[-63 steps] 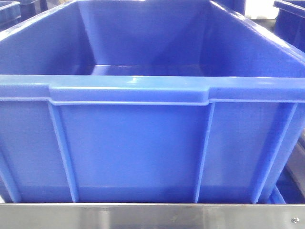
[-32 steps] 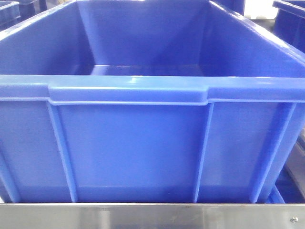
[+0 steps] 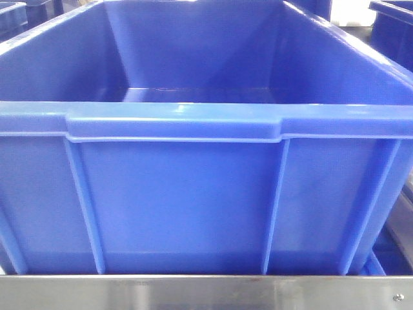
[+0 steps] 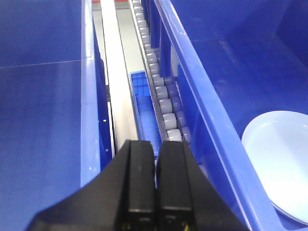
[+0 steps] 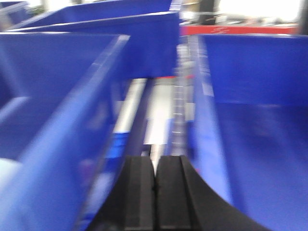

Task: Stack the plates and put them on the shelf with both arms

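Note:
One pale blue-white plate [image 4: 281, 161] lies on the floor of a blue crate [image 4: 216, 96], at the right of the left wrist view; its right part is cut off by the frame edge. My left gripper [image 4: 155, 145] is shut and empty, hovering over the gap to the left of that crate's wall. In the blurred right wrist view my right gripper [image 5: 155, 161] is also shut and empty, above the gap between two blue crates. A brushed steel shelf [image 3: 206, 294] runs along the bottom of the front view. Neither gripper shows in the front view.
A big ribbed blue crate [image 3: 193, 194] fills the front view, its inside bare as far as I can see. A line of grey rollers [image 4: 161, 91] and a pale metal rail [image 4: 113, 72] run between the crates. More blue crates [image 5: 250, 120] flank both grippers.

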{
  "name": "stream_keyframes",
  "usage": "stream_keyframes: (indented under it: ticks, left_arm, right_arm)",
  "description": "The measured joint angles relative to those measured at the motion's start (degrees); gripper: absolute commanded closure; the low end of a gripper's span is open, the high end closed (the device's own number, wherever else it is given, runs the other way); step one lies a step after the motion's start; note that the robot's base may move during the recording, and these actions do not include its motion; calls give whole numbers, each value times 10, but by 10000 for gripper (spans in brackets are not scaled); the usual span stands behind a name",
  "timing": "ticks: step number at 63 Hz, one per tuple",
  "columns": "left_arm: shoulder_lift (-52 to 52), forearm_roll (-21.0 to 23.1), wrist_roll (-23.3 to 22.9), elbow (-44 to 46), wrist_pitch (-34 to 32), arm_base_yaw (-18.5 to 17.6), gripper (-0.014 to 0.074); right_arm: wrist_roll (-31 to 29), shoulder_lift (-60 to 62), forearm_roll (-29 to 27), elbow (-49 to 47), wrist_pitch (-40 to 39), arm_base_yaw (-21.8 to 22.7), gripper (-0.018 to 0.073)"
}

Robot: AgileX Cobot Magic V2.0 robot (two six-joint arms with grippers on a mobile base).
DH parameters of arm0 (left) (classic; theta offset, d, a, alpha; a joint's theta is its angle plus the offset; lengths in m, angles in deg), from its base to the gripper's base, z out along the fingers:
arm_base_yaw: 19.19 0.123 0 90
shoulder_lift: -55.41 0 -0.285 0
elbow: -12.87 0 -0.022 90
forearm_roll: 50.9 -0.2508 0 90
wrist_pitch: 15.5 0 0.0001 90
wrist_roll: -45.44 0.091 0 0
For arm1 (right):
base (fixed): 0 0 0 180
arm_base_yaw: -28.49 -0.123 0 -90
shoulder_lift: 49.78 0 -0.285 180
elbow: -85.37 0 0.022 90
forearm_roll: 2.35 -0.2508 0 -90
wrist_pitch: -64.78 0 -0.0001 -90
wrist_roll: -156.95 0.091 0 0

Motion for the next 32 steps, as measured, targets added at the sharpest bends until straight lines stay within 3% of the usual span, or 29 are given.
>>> stream_keyframes:
  ticks: [14, 32]
  left_arm:
    - [0, 0, 0, -1, 0, 0, 512]
    - [0, 0, 0, -1, 0, 0, 512]
  right_arm:
    - [3, 17, 0, 80, -54, 18, 510]
    - [5, 17, 0, 89, -69, 18, 510]
